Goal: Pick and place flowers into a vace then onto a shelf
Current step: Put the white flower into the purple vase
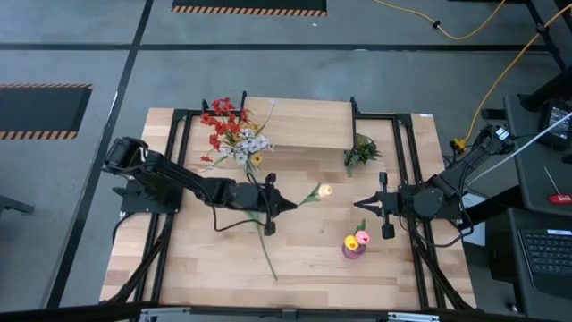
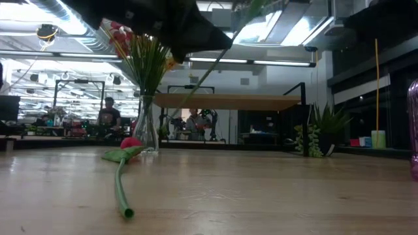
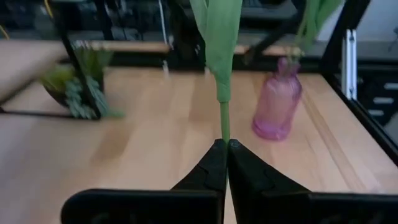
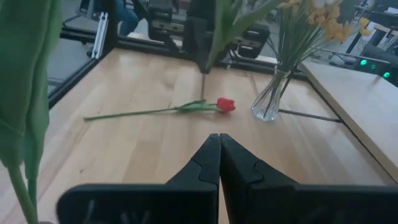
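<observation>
The left gripper (image 3: 225, 144) has its two dark fingers squeezed tight on the green stem of a yellow tulip (image 1: 325, 190). It holds the tulip up over the middle of the wooden table (image 1: 304, 255), and the yellow bloom points toward the right arm. The right gripper (image 4: 219, 138) has its fingers pressed together with nothing between them. It hangs over the table on the right side, with its tip facing the left gripper. A red tulip (image 4: 225, 105) lies flat on the table under the left arm, its long stem stretched out along the wood. Near the right gripper stands a pink vase (image 3: 277, 103) with pink and yellow tulips (image 1: 357, 239) in it. At the back of the table stands the shelf (image 1: 308, 123), with a light wood top on thin black legs. A clear glass vase (image 4: 268, 99) of red, white and yellow flowers (image 1: 231, 126) stands by the shelf's left end. A small green leafy plant (image 1: 361, 151) sits by its right end.
</observation>
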Robot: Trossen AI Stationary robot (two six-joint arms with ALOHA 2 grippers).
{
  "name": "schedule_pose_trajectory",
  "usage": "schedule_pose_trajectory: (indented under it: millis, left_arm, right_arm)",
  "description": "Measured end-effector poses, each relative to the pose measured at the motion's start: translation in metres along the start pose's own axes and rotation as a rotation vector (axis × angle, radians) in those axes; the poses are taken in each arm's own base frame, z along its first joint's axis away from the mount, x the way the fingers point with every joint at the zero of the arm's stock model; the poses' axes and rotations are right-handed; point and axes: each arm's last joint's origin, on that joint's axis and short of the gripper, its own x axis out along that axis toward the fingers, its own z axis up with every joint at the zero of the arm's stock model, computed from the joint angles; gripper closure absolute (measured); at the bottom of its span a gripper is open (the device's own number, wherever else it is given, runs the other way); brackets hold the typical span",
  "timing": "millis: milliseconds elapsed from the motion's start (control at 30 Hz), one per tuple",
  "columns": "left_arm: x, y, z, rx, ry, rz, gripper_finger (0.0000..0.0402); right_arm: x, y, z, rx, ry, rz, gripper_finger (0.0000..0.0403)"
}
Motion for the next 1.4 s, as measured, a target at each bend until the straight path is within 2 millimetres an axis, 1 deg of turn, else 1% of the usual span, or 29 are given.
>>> schedule_pose_trajectory:
  millis: [133, 367, 467, 600, 800, 933, 1100, 1233, 1333, 1400]
  left_arm:
    - [0.002, 0.007, 0.006, 0.021, -0.048, 0.016, 0.0398]
    - [0.001, 0.008, 0.016, 0.089, -0.152, 0.019, 0.0398]
    - [0.001, 0.010, 0.019, 0.095, -0.183, 0.026, 0.0398]
    - [0.002, 0.016, 0.021, 0.121, -0.193, 0.039, 0.0398]
    - [0.003, 0.028, 0.023, 0.110, -0.209, 0.074, 0.0398]
    - [0.004, 0.035, 0.026, 0.105, -0.228, 0.066, 0.0398]
    - [0.003, 0.041, 0.032, 0.105, -0.293, 0.028, 0.0398]
    - [0.003, 0.044, 0.040, 0.098, -0.338, 0.035, 0.0398]
    - [0.009, 0.044, 0.043, 0.097, -0.346, 0.040, 0.0398]
    - [0.016, 0.045, 0.043, 0.109, -0.337, 0.043, 0.0398]
  right_arm:
    - [0.001, -0.001, 0.003, 0.002, -0.026, -0.011, 0.0395]
    - [0.003, -0.005, 0.006, -0.012, -0.047, -0.036, 0.0395]
    - [0.004, -0.006, 0.010, -0.004, -0.076, -0.007, 0.0395]
    - [0.006, -0.008, 0.014, -0.020, -0.113, 0.022, 0.0395]
    - [0.010, -0.016, 0.017, -0.007, -0.144, 0.038, 0.0393]
    - [0.014, -0.024, 0.019, -0.009, -0.161, 0.055, 0.0374]
    - [0.019, -0.036, 0.021, -0.014, -0.181, 0.042, 0.0340]
    - [0.021, -0.044, 0.023, -0.006, -0.216, 0.074, 0.0318]
    - [0.022, -0.049, 0.025, -0.003, -0.249, 0.108, 0.0309]
    - [0.023, -0.052, 0.026, -0.001, -0.256, 0.110, 0.0307]
